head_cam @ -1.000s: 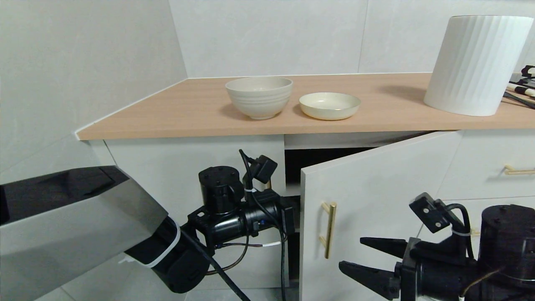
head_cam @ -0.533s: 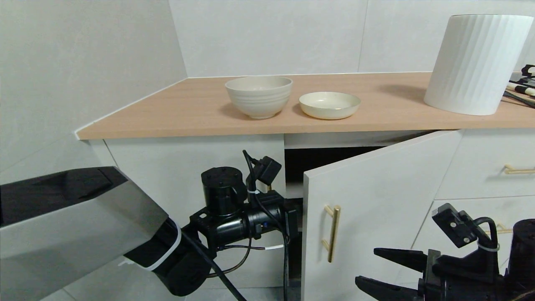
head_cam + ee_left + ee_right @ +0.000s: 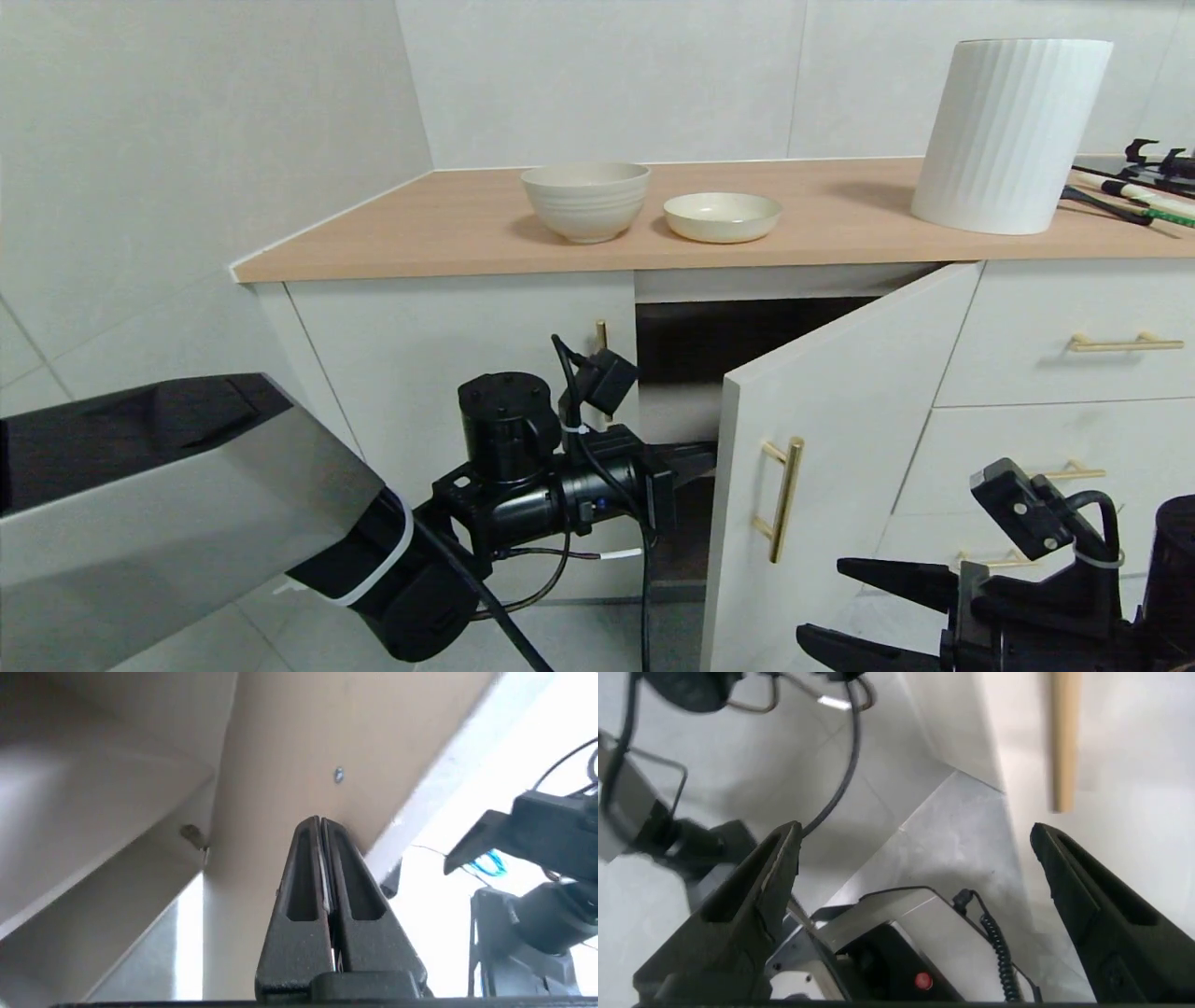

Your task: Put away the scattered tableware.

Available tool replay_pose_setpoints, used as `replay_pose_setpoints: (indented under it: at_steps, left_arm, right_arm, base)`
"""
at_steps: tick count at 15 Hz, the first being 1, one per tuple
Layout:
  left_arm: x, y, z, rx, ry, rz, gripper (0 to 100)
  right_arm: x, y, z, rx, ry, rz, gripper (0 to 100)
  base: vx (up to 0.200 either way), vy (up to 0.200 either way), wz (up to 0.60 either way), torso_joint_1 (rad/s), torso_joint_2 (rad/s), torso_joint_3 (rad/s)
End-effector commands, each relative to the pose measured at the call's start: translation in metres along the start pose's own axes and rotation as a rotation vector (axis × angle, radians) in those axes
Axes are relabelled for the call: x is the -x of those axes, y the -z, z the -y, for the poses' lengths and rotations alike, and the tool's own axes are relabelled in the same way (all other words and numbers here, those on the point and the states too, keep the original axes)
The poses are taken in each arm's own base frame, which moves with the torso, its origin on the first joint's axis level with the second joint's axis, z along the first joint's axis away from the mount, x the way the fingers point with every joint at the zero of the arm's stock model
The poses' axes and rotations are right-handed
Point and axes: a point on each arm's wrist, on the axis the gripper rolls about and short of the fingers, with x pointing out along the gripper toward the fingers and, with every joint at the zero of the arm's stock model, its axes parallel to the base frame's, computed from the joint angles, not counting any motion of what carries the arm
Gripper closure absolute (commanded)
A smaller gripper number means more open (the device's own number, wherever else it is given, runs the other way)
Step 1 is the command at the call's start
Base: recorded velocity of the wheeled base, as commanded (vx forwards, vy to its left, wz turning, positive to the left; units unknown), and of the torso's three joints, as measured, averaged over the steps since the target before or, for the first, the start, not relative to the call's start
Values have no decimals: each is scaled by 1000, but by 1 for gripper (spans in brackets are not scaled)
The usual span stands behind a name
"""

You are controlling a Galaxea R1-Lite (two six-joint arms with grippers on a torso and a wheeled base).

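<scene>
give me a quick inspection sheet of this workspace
surface: wooden countertop above the cabinets
job's things: ribbed bowl and shallow dish side by side on the countertop, apart, both upright
clutter: white ribbed container at the right; utensils beyond it
hands: left hand shut, at the cabinet opening beside the open door; right hand open, low in front of the door, holding nothing
cables: black cable hanging from the left wrist
surroundings: drawers with brass handles, tiled wall

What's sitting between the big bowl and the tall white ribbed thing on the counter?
In the head view, a shallow cream dish sits beside the bowl; from there to the white container the countertop is bare.
</scene>
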Motion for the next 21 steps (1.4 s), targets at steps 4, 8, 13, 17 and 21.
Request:
replay_pose_setpoints:
  at_steps: [4,8,13,17,21]
  left_arm:
    - [-17,4,-10,0,0,3,100]
    - [-34,1,0,-5,38,0,100]
    - [-37,3,7,-7,49,0,100]
    - [-39,6,4,-9,33,10,100]
    - [-56,13,-8,-12,20,20,100]
  right_arm:
    - [-1,1,1,-2,1,-8,0]
    - [-1,1,1,-3,2,-9,0]
    - [-1,1,1,-3,2,-9,0]
    - [-1,2,1,1,0,-9,0]
    - [0,3,0,3,-6,-14,0]
  base:
    - [0,0,0,0,0,0]
    - [0,0,0,0,0,0]
    - [-80,0,0,1,1,1]
    - [-50,0,0,3,1,2]
    - [0,0,0,0,0,0]
